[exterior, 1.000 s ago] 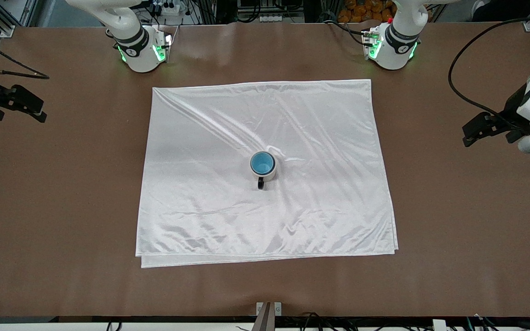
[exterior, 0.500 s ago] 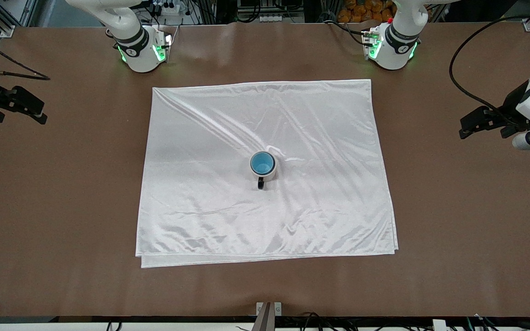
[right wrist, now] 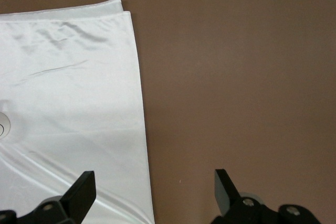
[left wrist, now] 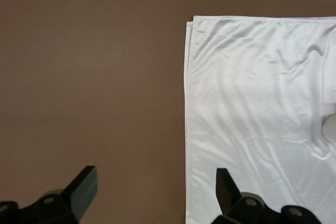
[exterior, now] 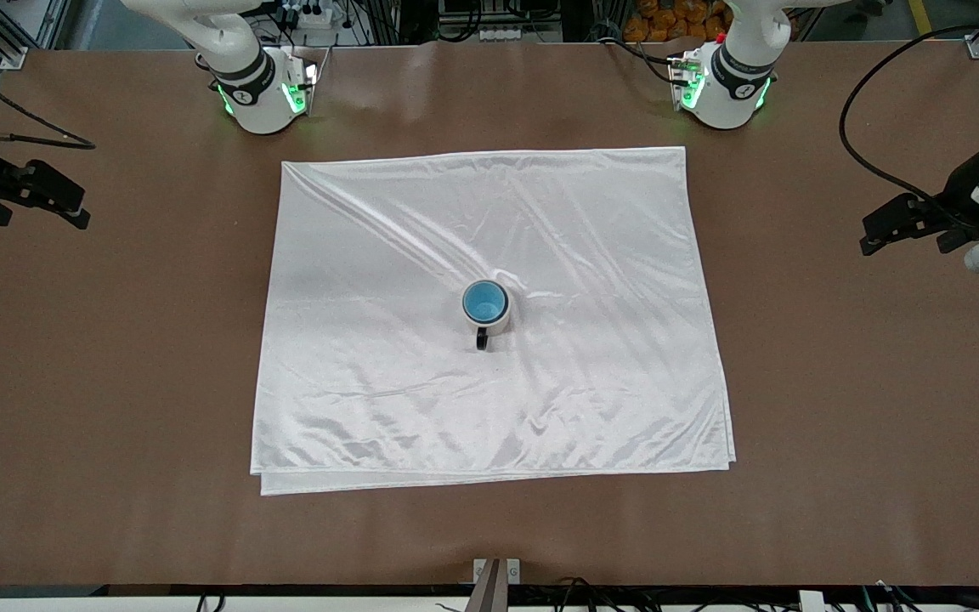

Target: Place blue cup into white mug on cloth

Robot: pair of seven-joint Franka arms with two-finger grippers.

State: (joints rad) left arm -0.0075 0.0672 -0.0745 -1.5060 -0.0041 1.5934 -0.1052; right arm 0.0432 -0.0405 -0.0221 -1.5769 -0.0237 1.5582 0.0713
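Observation:
The blue cup (exterior: 485,302) sits inside the white mug (exterior: 500,324), whose black handle (exterior: 482,340) points toward the front camera. The mug stands upright near the middle of the cloth (exterior: 370,297), a wrinkled white sheet. My left gripper (exterior: 876,234) hangs open and empty over bare table off the cloth's edge at the left arm's end. My right gripper (exterior: 73,208) hangs open and empty over bare table at the right arm's end. The left wrist view shows the left gripper (left wrist: 155,184), the cloth (left wrist: 252,103) and a sliver of the mug (left wrist: 331,128). The right wrist view shows the right gripper (right wrist: 153,184) and the cloth (right wrist: 68,87).
The brown table (exterior: 116,382) surrounds the cloth on all sides. Both arm bases (exterior: 260,93) (exterior: 723,85) stand at the table edge farthest from the front camera. A cable (exterior: 855,161) loops over the table near the left gripper.
The left gripper has barely moved. The right gripper has shifted only slightly. Cup, mug and cloth have not moved.

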